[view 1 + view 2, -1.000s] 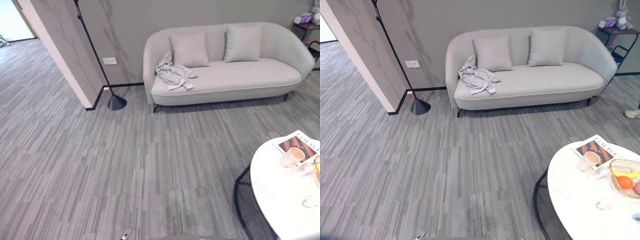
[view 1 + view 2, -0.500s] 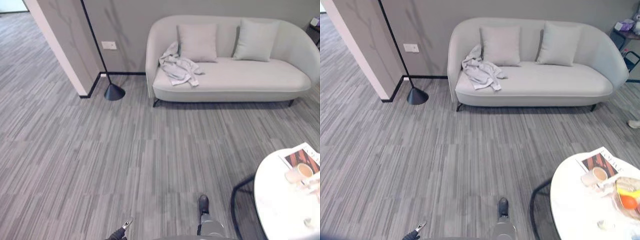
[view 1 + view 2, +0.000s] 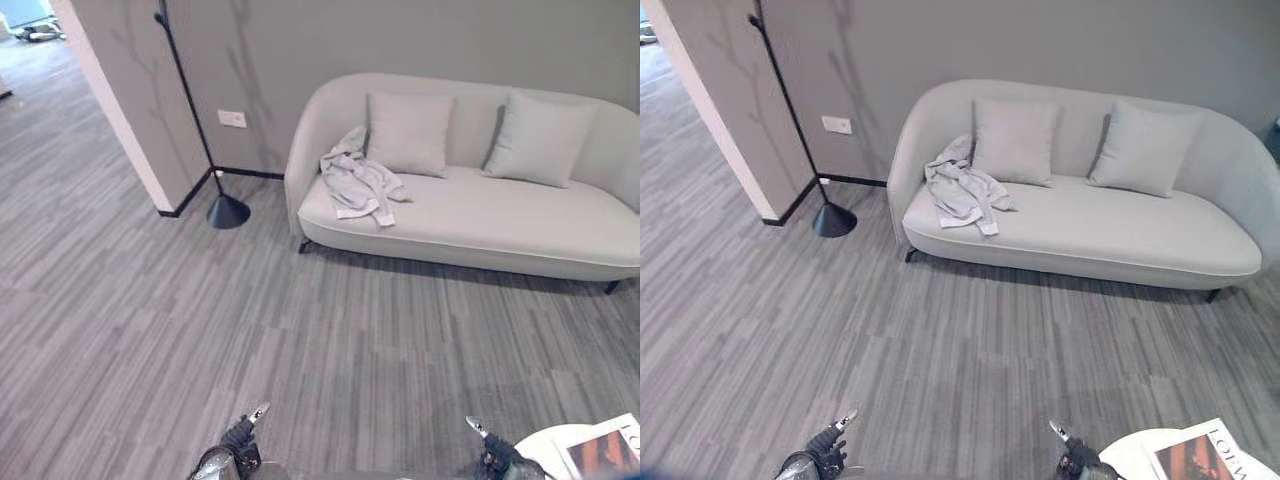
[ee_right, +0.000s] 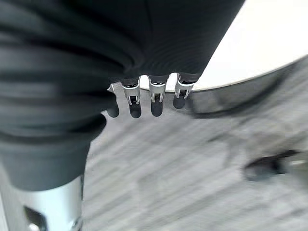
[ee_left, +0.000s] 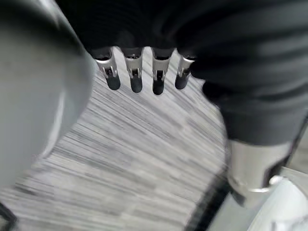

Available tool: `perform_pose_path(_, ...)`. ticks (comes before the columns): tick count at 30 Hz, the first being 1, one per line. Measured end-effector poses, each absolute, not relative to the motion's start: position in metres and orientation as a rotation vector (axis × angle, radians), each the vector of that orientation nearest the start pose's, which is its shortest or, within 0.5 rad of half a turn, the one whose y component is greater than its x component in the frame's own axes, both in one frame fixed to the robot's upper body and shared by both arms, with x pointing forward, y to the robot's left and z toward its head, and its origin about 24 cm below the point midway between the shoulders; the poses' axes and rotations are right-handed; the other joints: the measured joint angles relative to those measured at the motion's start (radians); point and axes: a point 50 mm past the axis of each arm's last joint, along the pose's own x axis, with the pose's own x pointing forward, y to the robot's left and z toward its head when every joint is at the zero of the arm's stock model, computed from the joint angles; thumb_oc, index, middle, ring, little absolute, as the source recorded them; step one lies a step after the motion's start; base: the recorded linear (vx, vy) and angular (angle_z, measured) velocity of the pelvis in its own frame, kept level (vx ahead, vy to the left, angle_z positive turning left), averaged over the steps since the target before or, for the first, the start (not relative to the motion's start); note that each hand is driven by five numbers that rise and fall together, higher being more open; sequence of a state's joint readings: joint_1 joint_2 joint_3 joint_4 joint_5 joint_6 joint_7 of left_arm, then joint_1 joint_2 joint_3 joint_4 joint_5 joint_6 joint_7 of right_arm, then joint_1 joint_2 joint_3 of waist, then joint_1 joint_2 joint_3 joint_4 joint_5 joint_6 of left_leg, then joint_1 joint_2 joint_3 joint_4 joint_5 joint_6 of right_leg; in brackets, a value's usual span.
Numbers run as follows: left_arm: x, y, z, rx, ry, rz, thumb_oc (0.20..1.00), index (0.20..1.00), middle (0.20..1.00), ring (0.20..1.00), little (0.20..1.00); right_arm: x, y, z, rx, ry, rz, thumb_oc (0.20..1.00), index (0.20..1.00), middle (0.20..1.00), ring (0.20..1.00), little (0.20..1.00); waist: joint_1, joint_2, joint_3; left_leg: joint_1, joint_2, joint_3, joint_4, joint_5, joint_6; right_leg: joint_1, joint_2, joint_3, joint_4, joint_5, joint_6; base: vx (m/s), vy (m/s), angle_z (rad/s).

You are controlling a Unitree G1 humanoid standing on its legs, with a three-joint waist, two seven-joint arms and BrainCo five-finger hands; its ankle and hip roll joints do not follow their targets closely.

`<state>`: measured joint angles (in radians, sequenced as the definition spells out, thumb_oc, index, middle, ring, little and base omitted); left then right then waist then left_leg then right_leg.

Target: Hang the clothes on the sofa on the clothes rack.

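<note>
Left eye view: grey striped floor (image 3: 150,300) takes most of the scene, w/ a grey wall (image 3: 300,40) at the back and a lighter wall corner (image 3: 110,110) jutting out at left. Pale grey sofa (image 3: 520,225) stands against the back wall, on the right half of the view. Two cushions lean on its backrest: left cushion (image 3: 408,133) near the middle, right cushion (image 3: 538,139) further right. Clothes (image 3: 358,185), a crumpled light-grey garment, lie on the sofa's left end, partly on the seat, partly up against the armrest, just beside the left cushion. Clothes rack (image 3: 190,110), a thin black pole on a dark cone base, stands on the floor left of the sofa, near the wall corner, well apart from the clothes. White socket plate (image 3: 232,118) on the wall between rack and sofa.

White round table (image 3: 1130,458) shows at the lower right edge w/ a magazine (image 3: 1200,455) on it.

Left hand (image 5: 134,72) low at the bottom edge, over bare floor; fingers straight, apart, holding nothing. Right hand (image 4: 154,94) same: fingers straight, empty, close by the table's rim. Both hands far from sofa and clothes.
</note>
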<state>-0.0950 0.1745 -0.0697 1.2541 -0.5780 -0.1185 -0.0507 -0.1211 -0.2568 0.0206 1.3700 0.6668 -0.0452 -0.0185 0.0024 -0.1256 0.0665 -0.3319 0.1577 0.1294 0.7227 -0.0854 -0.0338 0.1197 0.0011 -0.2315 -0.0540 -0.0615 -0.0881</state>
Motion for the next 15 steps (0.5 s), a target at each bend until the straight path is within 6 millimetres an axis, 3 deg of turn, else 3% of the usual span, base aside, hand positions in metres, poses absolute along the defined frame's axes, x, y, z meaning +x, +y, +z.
perform_pose_path(1,0.132,0.214,-0.153,-0.317,0.981,0.338,1.000,1.000,1.000,1.000,1.000,0.114,-0.256,-0.152,0.306,1.086,-0.566,1.000,1.000,1.000,1.000,1.000,0.015,0.007,0.005,-0.010,-0.007,0.032,-0.073,0.003,0.001,0.015,0.007,0.006,-0.007,0.000,0.002,0.50,0.096,-0.38)
perform_pose_path(2,0.118,0.212,-0.159,-0.354,1.026,0.376,1.000,1.000,1.000,1.000,1.000,0.119,-0.256,-0.151,0.298,1.072,-0.552,1.000,1.000,1.000,1.000,1.000,0.013,0.046,0.022,-0.014,-0.036,0.082,-0.362,0.020,-0.009,0.067,0.028,0.002,-0.037,-0.018,0.037,0.56,0.088,-0.25)
perform_pose_path(3,0.104,0.208,-0.164,-0.379,1.079,0.401,1.000,1.000,1.000,1.000,1.000,0.114,-0.253,-0.153,0.287,1.102,-0.544,1.000,1.000,1.000,1.000,1.000,0.017,0.081,0.031,-0.012,-0.089,0.070,-0.601,0.078,-0.026,0.093,0.040,0.012,-0.043,-0.056,0.073,0.74,0.098,-0.32)
perform_pose_path(4,0.092,0.210,-0.167,-0.440,1.099,0.468,1.000,1.000,1.000,1.000,1.000,0.105,-0.250,-0.156,0.276,1.155,-0.540,1.000,1.000,1.000,1.000,1.000,0.048,0.108,0.036,-0.017,-0.151,-0.024,-0.818,0.122,-0.031,0.123,0.044,0.056,-0.037,-0.080,0.091,0.47,0.042,-0.58)
perform_pose_path(5,0.082,0.212,-0.169,-0.461,1.124,0.511,1.000,1.000,1.000,1.000,1.000,0.104,-0.248,-0.157,0.271,1.173,-0.536,1.000,1.000,1.000,1.000,1.000,0.074,0.119,0.048,-0.042,-0.176,-0.082,-0.823,0.137,-0.028,0.141,0.042,0.084,-0.038,-0.094,0.102,0.44,0.046,-0.97)
perform_pose_path(7,0.050,0.214,-0.174,-0.491,1.213,0.600,1.000,1.000,1.000,1.000,1.000,0.091,-0.244,-0.161,0.279,1.209,-0.532,1.000,1.000,1.000,1.000,1.000,0.099,0.119,0.049,-0.052,-0.198,-0.088,-0.813,0.138,-0.020,0.178,0.034,0.111,-0.037,-0.116,0.092,0.42,0.072,-0.93)
perform_pose_path(9,0.022,0.215,-0.176,-0.540,1.270,0.686,1.000,1.000,1.000,1.000,1.000,0.083,-0.243,-0.163,0.287,1.230,-0.533,1.000,1.000,1.000,1.000,1.000,0.100,0.100,0.047,-0.029,-0.206,-0.025,-0.707,0.096,0.035,0.246,0.020,0.120,-0.037,-0.159,0.091,0.51,0.125,-0.55)
perform_pose_path(10,0.000,0.216,-0.176,-0.565,1.315,0.754,1.000,1.000,1.000,1.000,1.000,0.068,-0.239,-0.167,0.292,1.265,-0.539,1.000,1.000,1.000,1.000,1.000,0.088,0.081,0.044,-0.007,-0.212,0.003,-0.640,0.141,0.106,0.314,0.013,0.138,-0.036,-0.180,0.090,0.47,0.135,-0.18)
perform_pose_path(11,-0.004,0.220,-0.175,-0.569,1.317,0.774,1.000,1.000,1.000,1.000,1.000,0.058,-0.234,-0.169,0.302,1.289,-0.535,1.000,1.000,1.000,1.000,1.000,0.085,0.043,0.037,-0.002,-0.219,0.032,-0.600,0.147,0.105,0.327,-0.007,0.139,-0.014,-0.180,0.089,0.51,0.136,-0.10)
perform_pose_path(12,-0.007,0.232,-0.173,-0.547,1.317,0.794,1.000,1.000,1.000,1.000,1.000,0.033,-0.225,-0.174,0.331,1.371,-0.553,1.000,1.000,1.000,1.000,1.000,0.088,-0.006,0.007,0.054,-0.233,0.052,-0.601,0.157,0.089,0.288,-0.041,0.135,0.145,-0.125,0.080,0.70,0.247,-0.06)
perform_pose_path(13,-0.002,0.236,-0.172,-0.538,1.304,0.789,1.000,1.000,1.000,1.000,1.000,0.024,-0.223,-0.175,0.329,1.400,-0.553,1.000,1.000,1.000,1.000,1.000,0.088,-0.015,-0.001,0.087,-0.245,0.058,-0.604,0.156,0.089,0.289,-0.055,0.135,0.193,-0.094,0.102,0.84,0.435,-0.13)
perform_pose_path(14,0.017,0.241,-0.171,-0.488,1.289,0.731,1.000,1.000,1.000,1.000,1.000,0.018,-0.218,-0.176,0.327,1.425,-0.525,1.000,1.000,1.000,1.000,1.000,0.085,-0.040,-0.028,0.161,-0.264,0.125,-0.649,0.057,0.030,0.208,-0.115,0.127,0.389,-0.015,0.146,0.68,0.458,-0.33)
perform_pose_path(15,0.060,0.234,-0.169,-0.366,1.238,0.532,1.000,1.000,1.000,1.000,1.000,0.053,-0.222,-0.173,0.271,1.329,-0.440,1.000,1.000,1.000,1.000,1.000,0.054,0.043,0.007,0.202,-0.214,0.106,-0.463,-0.045,0.190,-0.109,-0.178,0.107,0.987,0.254,0.304,0.42,0.374,-0.21)
